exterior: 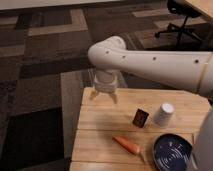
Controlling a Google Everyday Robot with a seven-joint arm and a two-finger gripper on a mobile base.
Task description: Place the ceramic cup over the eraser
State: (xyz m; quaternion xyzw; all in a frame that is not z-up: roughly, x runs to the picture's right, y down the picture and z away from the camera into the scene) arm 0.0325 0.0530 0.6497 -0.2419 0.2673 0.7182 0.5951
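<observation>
The white ceramic cup (164,114) stands on the wooden table (100,131) at the right, its narrow end up. The eraser (141,118), a small dark block with an orange-tan patch, stands just left of the cup, close to it but apart. My gripper (106,95) hangs from the white arm over the table's far left edge, well to the left of and beyond the eraser. Its fingers (114,96) point down, stand apart and hold nothing.
An orange carrot (126,145) lies on the table in front of the eraser. A dark blue round plate (172,153) sits at the front right. My white arm (160,62) spans the far side above the table. An office chair (184,20) stands at the back right on the carpet.
</observation>
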